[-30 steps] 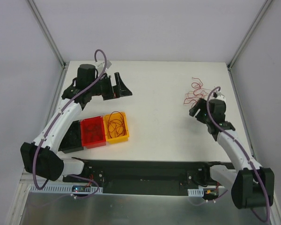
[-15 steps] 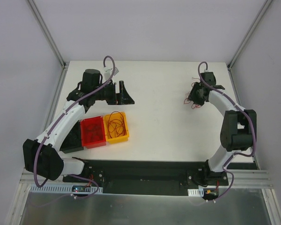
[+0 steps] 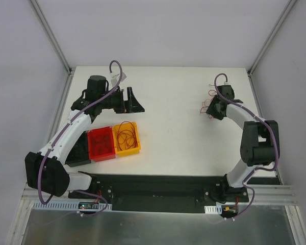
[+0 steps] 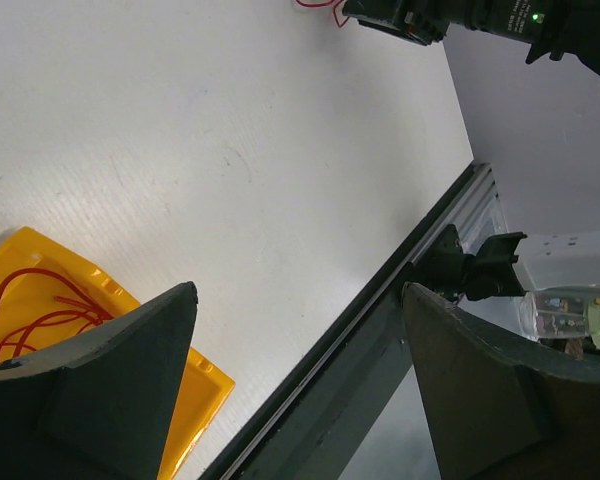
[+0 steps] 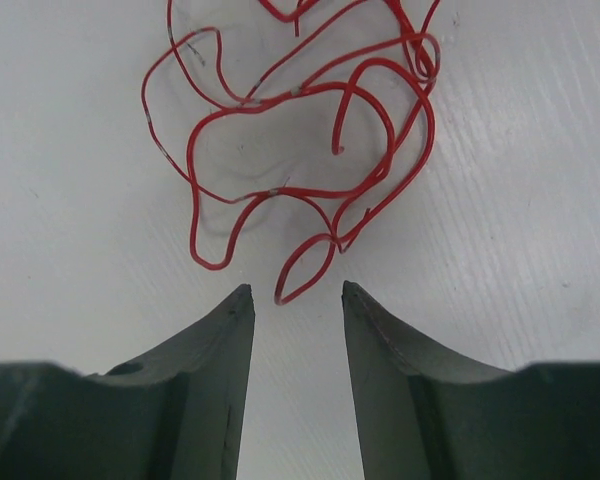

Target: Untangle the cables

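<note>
Where the white table (image 3: pixel 168 127) runs toward the right of the top view, a tangle of thin red cables (image 5: pixel 300 130) lies loose on its surface. It fills the upper half of the right wrist view. The right gripper (image 5: pixel 297 292) points at the tangle from the bottom of that frame, its jaws parted by a narrow gap and clamping nothing. The lowest loop of the tangle dips to just above that gap; whether it touches either fingertip cannot be told. In the top view this gripper sits at the lower right edge of the tangle, right of centre.

At the upper left of the top view the left gripper (image 3: pixel 134 100) is held over the table, jaws spread wide with nothing between them, well apart from the tangle. Below it, left of centre, a yellow bin (image 3: pixel 128 151) holds coiled wires (image 3: pixel 125 133), also red. A red bin (image 3: pixel 101 143) touches the yellow one's left side, and a black bin (image 3: pixel 77 153) lies just left of that, partly under the left arm.
</note>
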